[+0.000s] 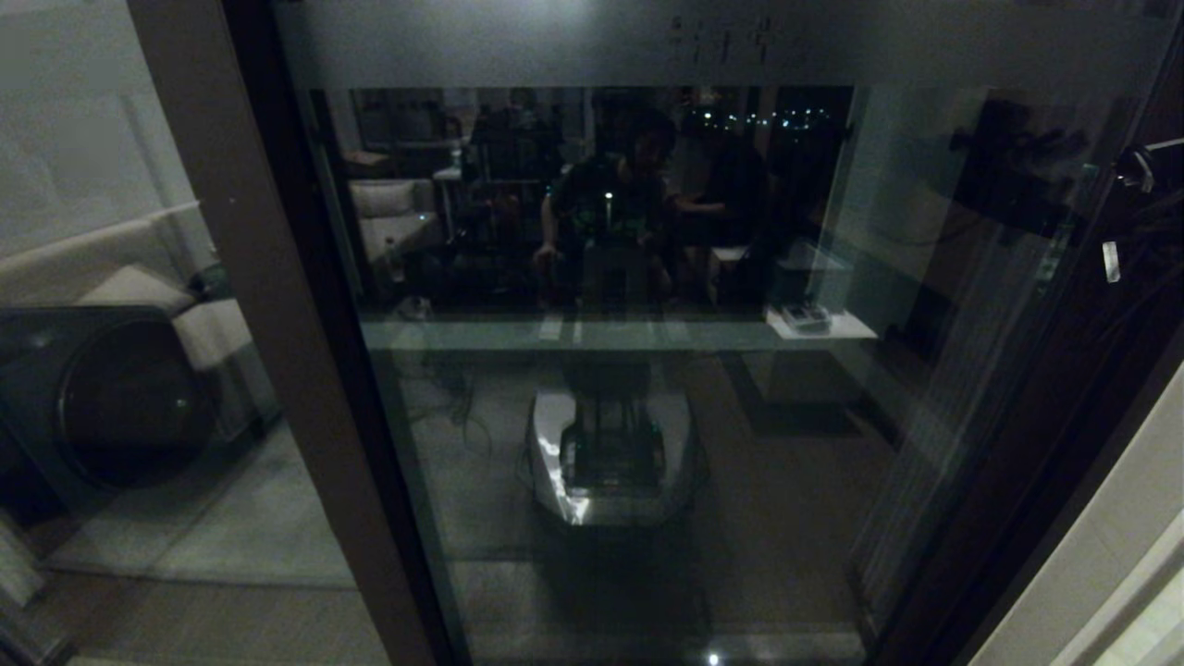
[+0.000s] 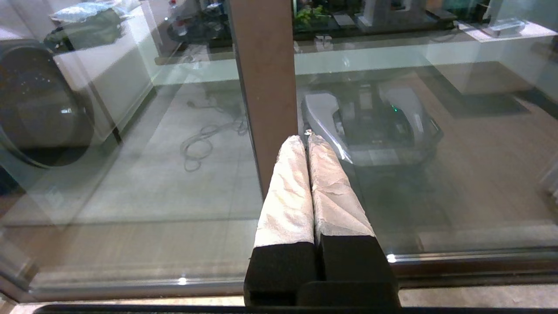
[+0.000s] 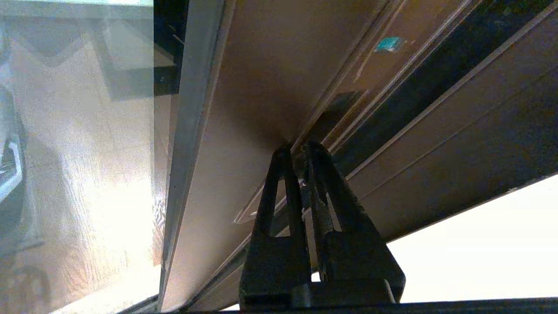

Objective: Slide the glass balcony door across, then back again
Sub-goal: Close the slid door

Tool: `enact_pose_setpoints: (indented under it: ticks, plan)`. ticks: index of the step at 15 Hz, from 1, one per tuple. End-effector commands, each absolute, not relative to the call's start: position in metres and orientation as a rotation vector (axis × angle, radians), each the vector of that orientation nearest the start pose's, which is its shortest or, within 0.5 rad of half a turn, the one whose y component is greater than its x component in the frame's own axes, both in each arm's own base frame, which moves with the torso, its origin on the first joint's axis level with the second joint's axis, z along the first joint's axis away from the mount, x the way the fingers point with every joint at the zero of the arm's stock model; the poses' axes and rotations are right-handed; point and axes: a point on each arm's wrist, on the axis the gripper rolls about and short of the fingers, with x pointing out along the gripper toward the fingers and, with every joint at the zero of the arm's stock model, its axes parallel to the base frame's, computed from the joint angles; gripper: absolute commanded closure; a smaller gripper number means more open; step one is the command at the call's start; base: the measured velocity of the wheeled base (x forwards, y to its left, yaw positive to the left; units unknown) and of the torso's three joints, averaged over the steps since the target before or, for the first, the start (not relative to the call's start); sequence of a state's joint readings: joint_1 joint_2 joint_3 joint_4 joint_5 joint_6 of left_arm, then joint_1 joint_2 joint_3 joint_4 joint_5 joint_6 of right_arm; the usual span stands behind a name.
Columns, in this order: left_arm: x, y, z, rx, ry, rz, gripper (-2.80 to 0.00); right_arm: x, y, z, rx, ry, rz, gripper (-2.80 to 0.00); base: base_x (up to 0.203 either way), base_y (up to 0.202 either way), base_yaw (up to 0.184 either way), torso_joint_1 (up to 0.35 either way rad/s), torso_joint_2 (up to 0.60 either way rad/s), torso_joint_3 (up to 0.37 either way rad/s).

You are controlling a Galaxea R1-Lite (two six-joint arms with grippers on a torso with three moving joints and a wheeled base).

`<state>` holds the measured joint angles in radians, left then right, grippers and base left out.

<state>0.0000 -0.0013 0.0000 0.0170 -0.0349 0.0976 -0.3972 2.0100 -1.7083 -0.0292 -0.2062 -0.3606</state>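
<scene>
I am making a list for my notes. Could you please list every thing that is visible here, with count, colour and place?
glass balcony door: one, dark brown frame, frosted top strip, directly ahead.
second glass panel: one, brown frame, left of the door.
washing machine: one, dark, behind the left glass.
white wall: one, at far right.
left end effector: one, white-wrapped fingers, shut, low before the brown stile.
right end effector: one, black, tips nearly together at the door's right frame edge.

A dark round-fronted washing machine (image 1: 120, 398) stands beyond the glass, cable (image 2: 202, 141) coiled nearby.
</scene>
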Motion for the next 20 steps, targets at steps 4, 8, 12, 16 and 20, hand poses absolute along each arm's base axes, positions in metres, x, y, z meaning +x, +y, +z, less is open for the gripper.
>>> enact_pose_setpoints:
  ticks: [4, 8, 12, 16, 20]
  plan:
    - [-0.0228, -0.0008, 0.0733, 0.098, 0.015, -0.036, 0.00, 0.3839, -0.1661, 0.2623, -0.323, 0.383, -0.545, 0.00, 0.000, 0.000, 0.000, 0.000, 0.00, 0.000]
    - [-0.0228, -0.0008, 0.0733, 0.098, 0.015, -0.036, 0.00, 0.3841, -0.1665, 0.2619, -0.325, 0.386, -0.558, 0.00, 0.000, 0.000, 0.000, 0.000, 0.00, 0.000]
    - [-0.0228, -0.0008, 0.0733, 0.098, 0.015, -0.036, 0.00, 0.3844, -0.1667, 0.2613, -0.325, 0.388, -0.559, 0.00, 0.000, 0.000, 0.000, 0.000, 0.00, 0.000]
    - [-0.0228, -0.0008, 0.0733, 0.098, 0.015, -0.036, 0.00, 0.3839, -0.1679, 0.2613, -0.325, 0.389, -0.562, 0.00, 0.000, 0.000, 0.000, 0.000, 0.00, 0.000]
    - [-0.0228, -0.0008, 0.0733, 0.098, 0.015, -0.036, 0.00, 0.3843, -0.1688, 0.2601, -0.326, 0.392, -0.563, 0.00, 0.000, 0.000, 0.000, 0.000, 0.00, 0.000]
